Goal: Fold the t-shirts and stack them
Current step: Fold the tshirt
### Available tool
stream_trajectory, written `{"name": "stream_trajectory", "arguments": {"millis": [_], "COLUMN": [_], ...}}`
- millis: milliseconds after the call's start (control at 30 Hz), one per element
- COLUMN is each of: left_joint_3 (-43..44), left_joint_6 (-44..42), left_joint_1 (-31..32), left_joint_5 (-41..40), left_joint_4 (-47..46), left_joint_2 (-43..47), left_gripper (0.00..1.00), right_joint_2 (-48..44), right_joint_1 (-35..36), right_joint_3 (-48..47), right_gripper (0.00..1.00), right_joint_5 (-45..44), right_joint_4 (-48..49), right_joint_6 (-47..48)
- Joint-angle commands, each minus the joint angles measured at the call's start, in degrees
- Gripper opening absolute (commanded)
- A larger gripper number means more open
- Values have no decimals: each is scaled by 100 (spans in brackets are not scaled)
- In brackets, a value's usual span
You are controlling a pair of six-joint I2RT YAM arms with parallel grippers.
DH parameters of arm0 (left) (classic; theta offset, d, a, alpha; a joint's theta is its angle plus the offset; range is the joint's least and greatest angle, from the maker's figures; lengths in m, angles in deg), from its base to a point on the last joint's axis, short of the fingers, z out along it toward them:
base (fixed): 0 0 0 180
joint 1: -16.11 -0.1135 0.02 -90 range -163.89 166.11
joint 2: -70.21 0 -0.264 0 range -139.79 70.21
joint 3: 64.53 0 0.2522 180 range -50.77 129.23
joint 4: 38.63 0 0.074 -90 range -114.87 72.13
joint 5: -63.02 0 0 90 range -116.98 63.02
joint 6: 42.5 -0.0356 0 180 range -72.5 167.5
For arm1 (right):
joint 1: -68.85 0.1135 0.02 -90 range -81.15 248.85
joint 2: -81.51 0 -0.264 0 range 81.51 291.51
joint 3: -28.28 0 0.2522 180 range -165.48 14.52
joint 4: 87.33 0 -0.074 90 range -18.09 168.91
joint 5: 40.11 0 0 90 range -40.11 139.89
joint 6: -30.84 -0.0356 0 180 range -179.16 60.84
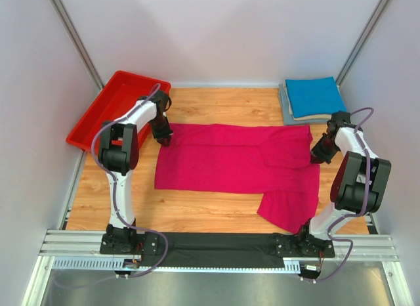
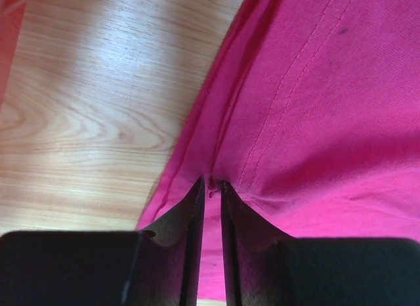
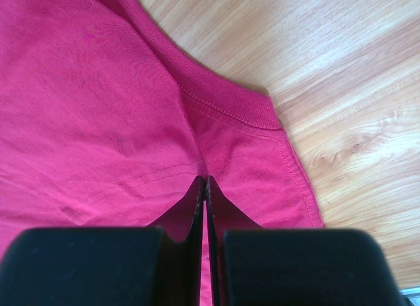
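- My left gripper (image 1: 163,136) works just beside the red bin (image 1: 111,104). Its fingers (image 2: 194,207) are drawn nearly together and clamped on a hemmed edge of the magenta t-shirt (image 1: 230,163), with a thin ridge of cloth pinched up between them.
- My right gripper (image 1: 319,153) is well apart from the bin, at the shirt's opposite end. Its fingers (image 3: 197,201) are pressed together on cloth just below the ribbed collar (image 3: 223,106), and creases run into the pinch.
- The shirt lies partly folded on the table (image 1: 216,99), starting beside the bin and stretching away from it. One sleeve (image 1: 287,211) sticks out on the side away from the bin.
- I judge the step to be a fold of this held edge across the body, so I should lift both ends together and level.
- Each pinch is shallow; a jerk could slip the hem free, so I move slowly with the cloth lightly taut.
- The blue t-shirt (image 1: 314,96) tops the folded stack, with grey (image 1: 286,104) under it, far across from the bin. That is probably where this shirt goes.
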Motion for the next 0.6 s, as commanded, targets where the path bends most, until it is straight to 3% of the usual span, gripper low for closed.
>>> {"name": "stream_trajectory", "arguments": {"millis": [0,567], "left_joint_3": [185,440], "left_joint_6": [47,30], "left_joint_1": [66,84], "left_joint_5": [-14,-375], "left_joint_4": [-49,373], "left_joint_2": [300,-52], "left_gripper": [22,15], "right_joint_2": [-82,-117], "right_joint_1": [-26,-26], "right_joint_3": [-93,-84], "right_gripper": [0,0], "right_joint_5": [-11,-46], "right_joint_4": [84,57], "right_joint_6": [72,107]}}
